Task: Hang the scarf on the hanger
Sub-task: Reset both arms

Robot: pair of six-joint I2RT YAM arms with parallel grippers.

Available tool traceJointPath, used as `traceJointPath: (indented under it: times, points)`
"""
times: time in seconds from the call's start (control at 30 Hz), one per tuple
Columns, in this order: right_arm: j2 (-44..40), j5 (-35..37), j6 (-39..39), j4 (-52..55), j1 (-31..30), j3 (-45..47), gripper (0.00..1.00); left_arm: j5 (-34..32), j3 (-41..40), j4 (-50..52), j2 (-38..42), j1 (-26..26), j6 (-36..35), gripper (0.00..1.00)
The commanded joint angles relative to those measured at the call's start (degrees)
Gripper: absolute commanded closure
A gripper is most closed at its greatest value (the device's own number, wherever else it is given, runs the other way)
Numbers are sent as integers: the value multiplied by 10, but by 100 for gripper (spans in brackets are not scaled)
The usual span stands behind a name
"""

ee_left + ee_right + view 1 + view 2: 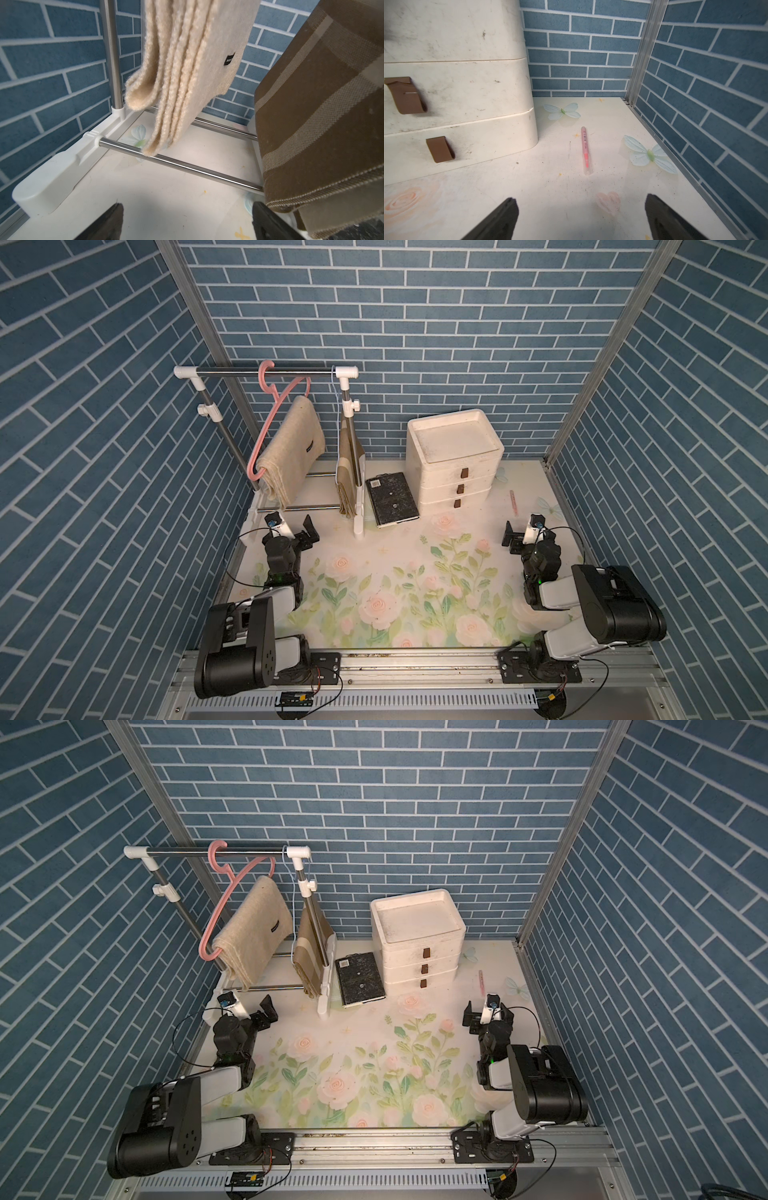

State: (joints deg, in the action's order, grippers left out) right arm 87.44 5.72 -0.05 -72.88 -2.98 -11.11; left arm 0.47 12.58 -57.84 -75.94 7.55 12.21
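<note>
One rack (232,374), two scarves: brown scarf (347,485); cream scarf (291,448) on pink hanger (261,377) — just beyond gaping left gripper (187,211). Right gripper (580,204) gapes too — empty.

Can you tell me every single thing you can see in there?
clothes rack: one, white and silver, far left corner
hanger: one, pink, hooked on the rack's top bar
scarf: one, beige, folded over the pink hanger
striped cloth: one, brown and tan, hanging at the rack's right end
notebook: one, black, flat between rack and drawers
drawer unit: one, white with three brown handles, at the back
pen: one, pink, right of the drawers
table: one, pale with painted roses and butterflies
left gripper: one, black, open and empty, before the rack
right gripper: one, black, open and empty, near the pen
</note>
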Motion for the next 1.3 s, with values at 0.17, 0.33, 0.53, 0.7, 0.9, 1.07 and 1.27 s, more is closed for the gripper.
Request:
traceJointPath:
  times: [0.17, 0.33, 0.53, 0.7, 0.9, 1.07, 1.27]
  points:
    - [3, -5, -13, -19, 0, -8, 0, 34, -50, -193, -52, -20, -61, 0]
    - [3, -4, -13, -20, 0, -7, 0, 33, -86, -316, -109, -37, -80, 0]
    - [3, -4, -13, -20, 0, -7, 1, 6, -43, -233, -108, -44, -78, 0]
    - [2, -3, -13, -22, 0, -6, 0, -26, -27, -198, -107, -61, -85, 0]
    - [2, -4, -14, -20, -2, -7, 1, -25, -28, -200, -105, -62, -85, 0]
    - [2, -4, -14, -19, -1, -8, 0, -13, -25, -195, -106, -61, -90, 0]
    - [3, -7, -14, -16, -2, -9, 0, -13, -25, -195, -107, -62, -91, 0]
